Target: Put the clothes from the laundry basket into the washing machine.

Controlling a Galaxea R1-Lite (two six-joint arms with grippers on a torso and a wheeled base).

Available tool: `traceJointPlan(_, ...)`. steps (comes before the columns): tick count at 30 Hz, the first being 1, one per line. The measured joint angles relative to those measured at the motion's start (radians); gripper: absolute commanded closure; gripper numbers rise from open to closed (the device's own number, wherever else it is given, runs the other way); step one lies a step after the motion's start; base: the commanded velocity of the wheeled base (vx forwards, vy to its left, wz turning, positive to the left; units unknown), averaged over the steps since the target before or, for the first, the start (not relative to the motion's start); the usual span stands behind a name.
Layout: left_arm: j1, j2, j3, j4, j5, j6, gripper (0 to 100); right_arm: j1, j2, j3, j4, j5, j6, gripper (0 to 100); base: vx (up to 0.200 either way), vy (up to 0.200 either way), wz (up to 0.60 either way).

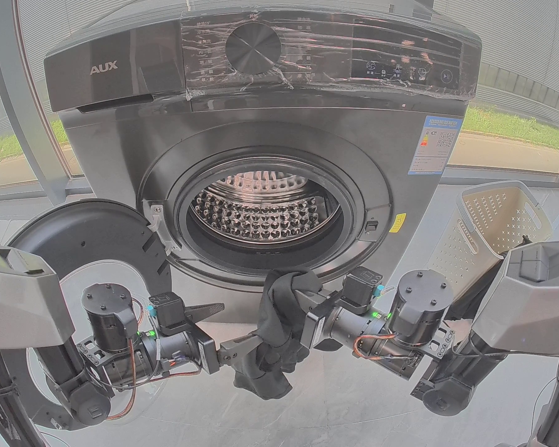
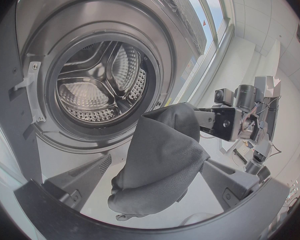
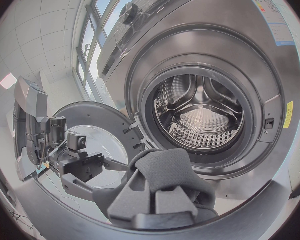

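Inspection finds the dark grey front-loading washing machine (image 1: 279, 125) standing with its round door (image 1: 87, 237) swung fully open to the robot's left. The perforated steel drum (image 1: 264, 212) is exposed, with no cloth visible inside it.

The one clothing item in view, a dark grey garment (image 1: 273, 343) of fine-knit fabric, hangs bunched in the air just in front of and below the door opening, outside the drum.

Right gripper (image 1: 298, 305): its fingers are closed together on the upper fold of the garment, and the cloth drapes over and around them. The right wrist view confirms this, showing the right gripper (image 3: 153, 197) clamped with fabric (image 3: 170, 167) piled on top.

Left gripper (image 1: 239, 324): its fingers are spread wide and hold nothing. In the left wrist view the hanging garment (image 2: 163, 150) sits between the two fingers of the left gripper (image 2: 156, 160). It lies against the finger nearer the right arm and stands clear of the other finger. The jaws are not closed on the cloth.

The cream perforated plastic laundry basket (image 1: 503, 218) stands tilted on the floor beside the machine, on the robot's right, behind the right arm. Its contents cannot be made out.
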Motion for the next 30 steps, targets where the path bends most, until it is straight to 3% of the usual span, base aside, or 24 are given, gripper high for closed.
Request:
traceJointPlan(7, -0.018, 0.030, -0.040, 0.000, 0.012, 0.008, 0, 0.023, 0.005, -0.006, 0.000, 0.000, 0.000, 100, 0.000, 0.000, 0.00)
traceJointPlan(14, -0.053, 0.093, -0.113, 0.000, 0.055, 0.031, 0, 0.029, 0.008, -0.017, 0.009, 0.001, -0.003, 100, 0.000, 0.000, 0.00)
traceJointPlan(24, -0.074, 0.216, -0.263, 0.000, 0.083, 0.033, 0, 0.062, 0.004, -0.025, 0.023, 0.002, -0.003, 100, 0.000, 0.000, 0.00)
traceJointPlan(25, -0.074, 0.227, -0.278, 0.000, 0.084, 0.033, 100, 0.064, 0.005, -0.024, 0.023, 0.002, -0.003, 100, 0.000, 0.000, 0.00)
traceJointPlan(30, -0.069, 0.271, -0.338, 0.000, 0.120, 0.031, 100, 0.069, 0.005, -0.020, 0.022, 0.001, -0.002, 100, 0.000, 0.000, 0.00)
